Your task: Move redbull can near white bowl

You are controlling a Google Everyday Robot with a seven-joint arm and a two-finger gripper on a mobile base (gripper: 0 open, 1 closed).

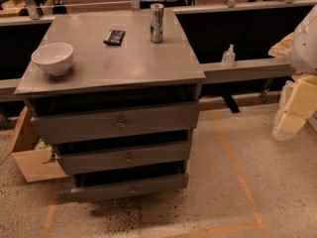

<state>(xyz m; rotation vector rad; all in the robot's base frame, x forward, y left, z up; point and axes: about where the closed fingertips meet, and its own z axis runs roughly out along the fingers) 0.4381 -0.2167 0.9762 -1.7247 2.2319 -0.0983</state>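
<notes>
The redbull can (156, 23), tall, slim and silver, stands upright near the back edge of the grey cabinet top (129, 63), right of the middle. The white bowl (52, 58) sits at the front left corner of the same top, well apart from the can. My arm comes in at the right edge of the view, and my gripper (288, 125) hangs beside the cabinet, above the level of the top and far to the right of the can. It holds nothing that I can see.
A flat black rectangular object (114, 36) lies left of the can. A clear pump bottle (228, 56) stands on a narrow ledge (247, 69) right of the cabinet. Three drawers (119, 124) stand slightly open below. A cardboard box (29, 157) sits on the floor at left.
</notes>
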